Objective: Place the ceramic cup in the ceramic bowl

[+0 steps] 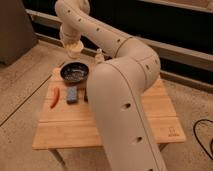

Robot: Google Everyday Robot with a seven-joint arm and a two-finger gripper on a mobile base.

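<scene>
**A single high view, aimed down over the arm**

The scene is seen from one camera, set high and close behind the arm (122,105), and pointed forward and downward at the wooden bench (65,125). The arm's pale bulk is caught nearest the lens and fills the middle of the frame, so part of the bench top is hidden. The bench is taken in from a middle distance, with floor (20,85) at the left and a dark wall (165,25) behind. The pincer (73,44) is seen farthest off, above the bench's far left part, just beyond the ceramic bowl (75,73).
</scene>
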